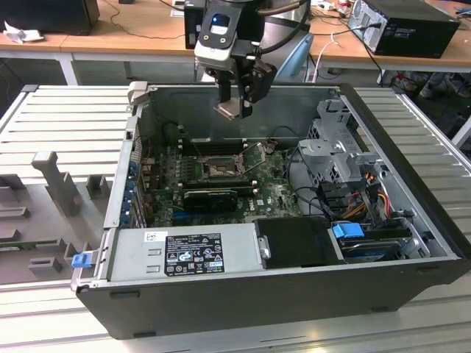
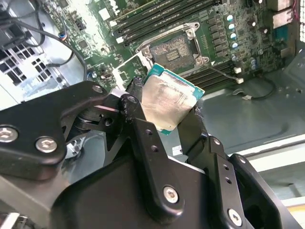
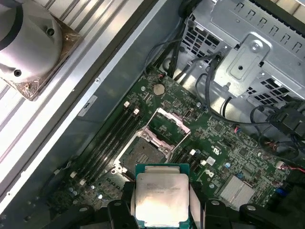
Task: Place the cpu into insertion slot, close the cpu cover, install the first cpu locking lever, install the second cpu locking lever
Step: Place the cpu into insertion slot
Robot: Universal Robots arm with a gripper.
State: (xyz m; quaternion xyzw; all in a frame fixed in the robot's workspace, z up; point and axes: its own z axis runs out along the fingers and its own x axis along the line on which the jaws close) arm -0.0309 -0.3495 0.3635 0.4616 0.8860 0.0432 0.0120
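Jaws of the arm are closed on the cpu (image 2: 169, 102), pinching it by 2 opposite edges. Both wrist views show its silver-beige metal top, ringed by a thin green border. In the exterior view the cpu hangs in the air at about the height of the rim of the open computer case (image 1: 243, 301), well apart from the insertion slot (image 1: 219, 170) and touching nothing but the jaws.

The insertion slot sits in the green motherboard (image 1: 274, 193) on the floor of the case, and its dark pin-field centre lies bare. The cpu cover (image 3: 170, 125) stands swung up from 1 edge of the slot, its square window open to the air. In the second wrist view a thin wire lever (image 2: 224, 74) lies out just beside the slot's metal rim.

Long black memory slots (image 3: 107, 138) run just beside the insertion slot. A round coin cell (image 3: 158, 88) sits near the slot on the side where the cover stands up. In the exterior view a long black card (image 1: 210, 197) lies just beside the slot on its near side, and past that card a silver power supply (image 1: 184, 254) with a label fills the front of the case. A metal drive cage (image 1: 338, 151) with loose cables stands to the exterior view's right of the slot.

The case rests on a ribbed grey counter (image 1: 66, 125). Well behind the slot, a second black computer (image 1: 412, 26) stands on a wooden counter (image 1: 110, 43).
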